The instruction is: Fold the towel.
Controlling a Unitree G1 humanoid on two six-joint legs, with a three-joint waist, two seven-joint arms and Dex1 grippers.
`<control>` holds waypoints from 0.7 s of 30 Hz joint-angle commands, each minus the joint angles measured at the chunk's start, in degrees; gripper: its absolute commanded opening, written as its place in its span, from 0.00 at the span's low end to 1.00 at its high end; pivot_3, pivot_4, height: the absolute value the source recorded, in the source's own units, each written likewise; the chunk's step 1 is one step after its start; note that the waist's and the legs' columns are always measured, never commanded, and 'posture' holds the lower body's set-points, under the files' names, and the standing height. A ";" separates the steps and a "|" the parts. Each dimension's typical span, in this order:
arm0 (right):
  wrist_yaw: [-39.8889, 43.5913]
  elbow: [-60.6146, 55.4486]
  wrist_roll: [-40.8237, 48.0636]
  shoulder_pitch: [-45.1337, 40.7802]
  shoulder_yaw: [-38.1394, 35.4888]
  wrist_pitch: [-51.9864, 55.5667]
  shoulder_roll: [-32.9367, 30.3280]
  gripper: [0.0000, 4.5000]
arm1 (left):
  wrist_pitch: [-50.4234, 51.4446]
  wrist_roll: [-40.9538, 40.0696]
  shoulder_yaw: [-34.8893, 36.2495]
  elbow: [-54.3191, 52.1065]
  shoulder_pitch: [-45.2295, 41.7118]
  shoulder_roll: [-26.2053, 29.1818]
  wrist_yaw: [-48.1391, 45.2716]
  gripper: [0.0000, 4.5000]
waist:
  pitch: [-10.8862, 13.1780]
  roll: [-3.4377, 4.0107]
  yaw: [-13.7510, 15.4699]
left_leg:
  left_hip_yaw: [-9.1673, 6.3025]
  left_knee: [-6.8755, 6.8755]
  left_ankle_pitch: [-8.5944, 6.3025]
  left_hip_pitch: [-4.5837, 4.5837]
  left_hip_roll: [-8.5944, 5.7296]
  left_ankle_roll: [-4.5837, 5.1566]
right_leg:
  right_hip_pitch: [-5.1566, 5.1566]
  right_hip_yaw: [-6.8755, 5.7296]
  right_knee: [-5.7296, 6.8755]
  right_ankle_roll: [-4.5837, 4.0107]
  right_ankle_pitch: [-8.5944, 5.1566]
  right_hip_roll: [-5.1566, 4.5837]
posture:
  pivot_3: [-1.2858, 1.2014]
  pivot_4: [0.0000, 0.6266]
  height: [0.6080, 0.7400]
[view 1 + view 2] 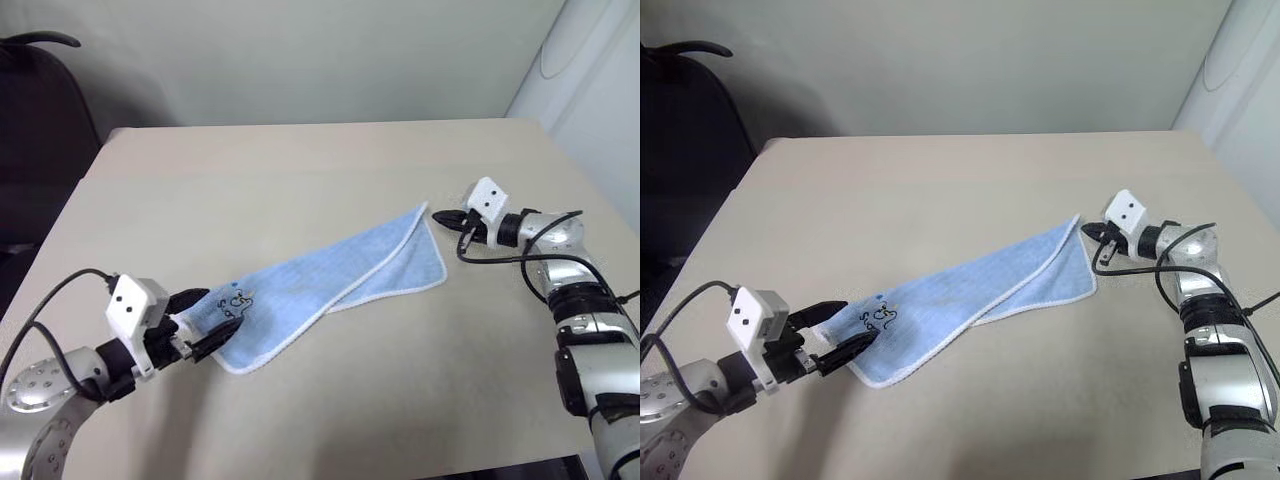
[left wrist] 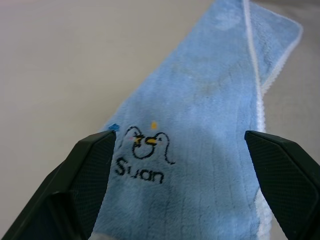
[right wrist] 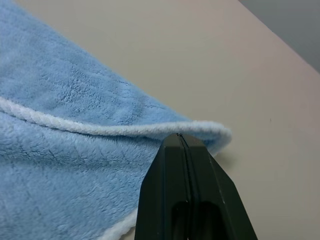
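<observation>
On the beige table [image 1: 300,170] the light blue towel [image 1: 330,285] lies folded over itself in a long diagonal band, its white edging [image 1: 385,268] running along the overlap. Near its robot-side corner sits the dark embroidered logo [image 2: 145,150] with lettering. At that corner the left gripper [image 1: 205,322] has its fingers [image 2: 85,175] spread wide, one on either side of the cloth. Just beside the far corner, the right gripper [image 1: 445,216] has its fingers pressed together, holding nothing.

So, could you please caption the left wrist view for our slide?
Open left gripper straddling the light blue towel at its embroidered logo.
</observation>
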 commanded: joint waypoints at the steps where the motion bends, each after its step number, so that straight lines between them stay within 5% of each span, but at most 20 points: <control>1: -0.44 3.96 -3.80 -4.91 1.97 -6.21 -0.98 0.08 | -1.21 0.18 -0.50 -1.02 -0.26 -0.12 -0.50 1.00 | 0.00 0.00 -0.01 | 0.00 -0.01 -0.01 -0.01 0.00 -0.01 | -0.01 0.00 0.00 -0.01 0.00 0.00 | 0.52 0.24 1.00; 11: -14.59 16.60 -22.72 -14.55 14.20 -25.93 -1.95 0.78 | -2.59 1.56 -2.86 -2.00 0.76 -1.49 -0.51 1.00 | 0.03 0.07 -0.01 | 0.00 0.00 -0.16 -0.02 0.02 -0.03 | -0.04 -0.01 0.02 -0.05 -0.01 0.00 | 0.52 0.24 1.00; 21: -35.67 23.96 -40.75 -21.02 27.00 -28.71 0.89 0.78 | -3.92 2.56 -4.85 -1.83 0.31 -2.28 -0.17 1.00 | 0.04 0.10 -0.07 | 0.01 0.00 -0.21 -0.06 0.07 0.04 | -0.13 -0.04 0.08 -0.10 -0.01 0.00 | 0.52 0.24 1.00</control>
